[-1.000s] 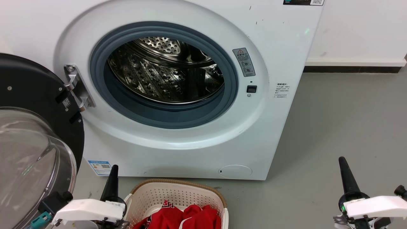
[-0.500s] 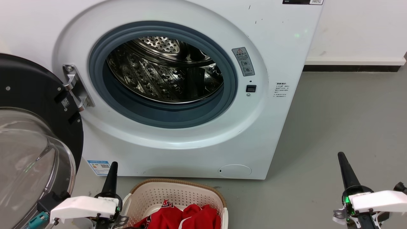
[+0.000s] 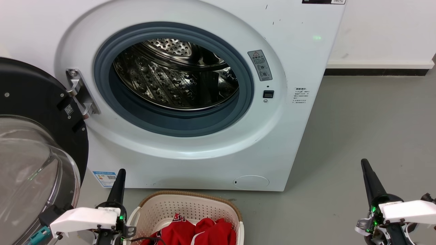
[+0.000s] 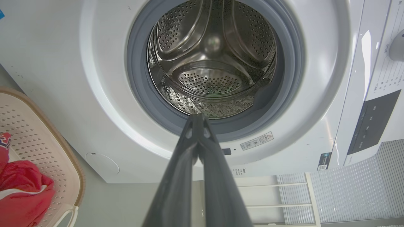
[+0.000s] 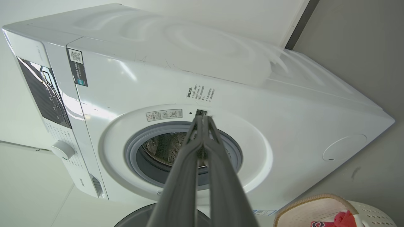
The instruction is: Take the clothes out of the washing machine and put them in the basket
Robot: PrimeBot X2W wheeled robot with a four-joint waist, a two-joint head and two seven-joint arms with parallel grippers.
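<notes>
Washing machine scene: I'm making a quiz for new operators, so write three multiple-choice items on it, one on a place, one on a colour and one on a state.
1. Where do the clothes lie?
A. in the basket
B. inside the washing machine
C. on top of the machine

2. What colour is the rubber rim around the port?
A. red
B. grey
C. brown

3. What state is the door in?
A. shut
B. open
C. taken off

Answers:
1 A: the red fabric sits between the perforated cream walls.
2 B: the ring round the opening shows grey against the white front.
3 B: it is swung aside at the left, so the port is uncovered.
</notes>
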